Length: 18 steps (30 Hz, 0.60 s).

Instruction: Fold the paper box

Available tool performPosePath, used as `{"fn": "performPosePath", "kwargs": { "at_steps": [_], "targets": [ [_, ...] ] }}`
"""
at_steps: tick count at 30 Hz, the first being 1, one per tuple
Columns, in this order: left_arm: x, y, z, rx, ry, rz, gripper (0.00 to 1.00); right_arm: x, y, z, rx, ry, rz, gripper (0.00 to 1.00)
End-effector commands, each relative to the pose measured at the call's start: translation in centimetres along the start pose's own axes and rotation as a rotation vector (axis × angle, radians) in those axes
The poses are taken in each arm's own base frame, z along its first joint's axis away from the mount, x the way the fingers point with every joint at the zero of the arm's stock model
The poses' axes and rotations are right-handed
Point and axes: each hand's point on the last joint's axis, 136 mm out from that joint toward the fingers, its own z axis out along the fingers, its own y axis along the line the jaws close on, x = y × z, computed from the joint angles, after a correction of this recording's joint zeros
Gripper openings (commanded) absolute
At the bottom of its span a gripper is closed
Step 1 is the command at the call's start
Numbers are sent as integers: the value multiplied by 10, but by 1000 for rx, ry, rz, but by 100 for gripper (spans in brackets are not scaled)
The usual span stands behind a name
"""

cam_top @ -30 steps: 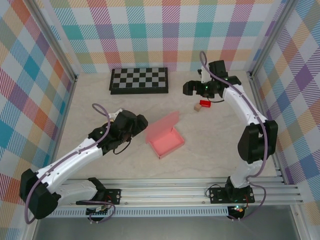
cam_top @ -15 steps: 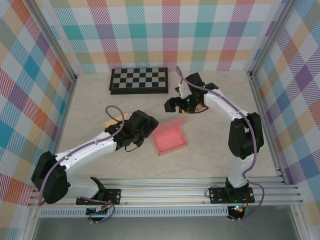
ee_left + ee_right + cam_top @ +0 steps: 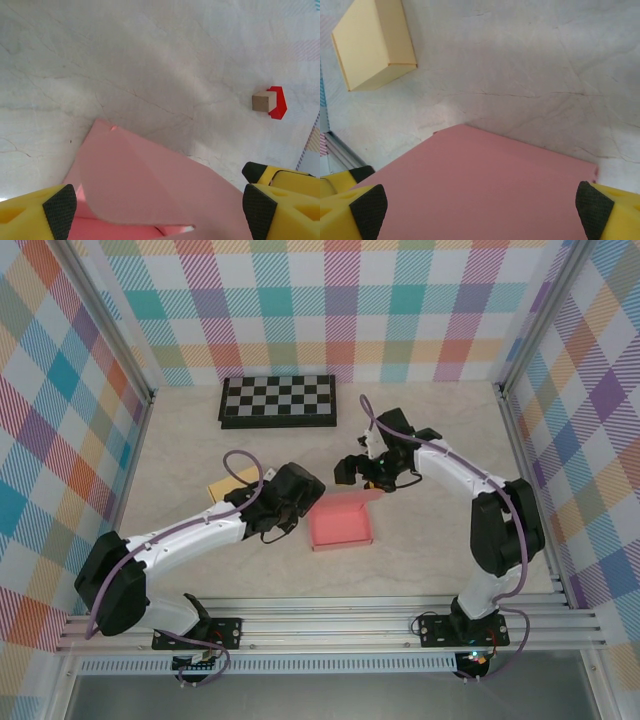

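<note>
The pink paper box (image 3: 340,528) lies at mid-table with its lid (image 3: 352,497) leaning low over its far edge. My left gripper (image 3: 303,502) is at the box's left side; in the left wrist view a curved pink flap (image 3: 150,180) sits between its wide-apart fingers (image 3: 60,210), so the left gripper (image 3: 160,212) is open. My right gripper (image 3: 360,473) hovers over the far edge. In the right wrist view the flat pink lid (image 3: 485,190) spans the space between the spread fingers (image 3: 594,207), and the right gripper (image 3: 481,209) is open.
A chessboard (image 3: 278,400) lies at the back. A yellow box (image 3: 226,485) (image 3: 372,42) sits left of the pink box, behind my left arm. A red block (image 3: 277,102) and a tan block (image 3: 263,101) rest on the table beyond the box.
My right arm swung left and down from the blocks to the box's lid. My left arm moved right to the box's left side.
</note>
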Motion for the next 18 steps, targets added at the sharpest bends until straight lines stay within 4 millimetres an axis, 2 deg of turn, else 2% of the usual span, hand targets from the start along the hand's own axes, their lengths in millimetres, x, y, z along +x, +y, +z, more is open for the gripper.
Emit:
{"fn": "performPosePath", "kwargs": {
  "at_steps": [1, 4, 7, 10, 12, 15, 18],
  "targets": [
    [-18, -21, -22, 10, -88, 209, 86, -12, -5, -29, 88, -74, 8, 100],
    [-28, -36, -38, 13, -127, 527, 85, -19, -7, -52, 151, -142, -121, 100],
    [-27, -54, -53, 37, -119, 901, 82, -20, -7, -74, 223, -176, -322, 100],
    [-11, -69, -64, 128, -62, 1235, 78, -25, -17, -96, 320, -259, -450, 100],
    [9, -75, -69, 236, -5, 1466, 75, -26, -12, -107, 284, -330, -536, 100],
    [30, -78, -72, 369, 21, 1731, 76, -19, -2, -119, 239, -391, -649, 100],
    [35, -76, -65, 406, 0, 1954, 76, -12, 2, -128, 233, -430, -725, 100]
  ]
}}
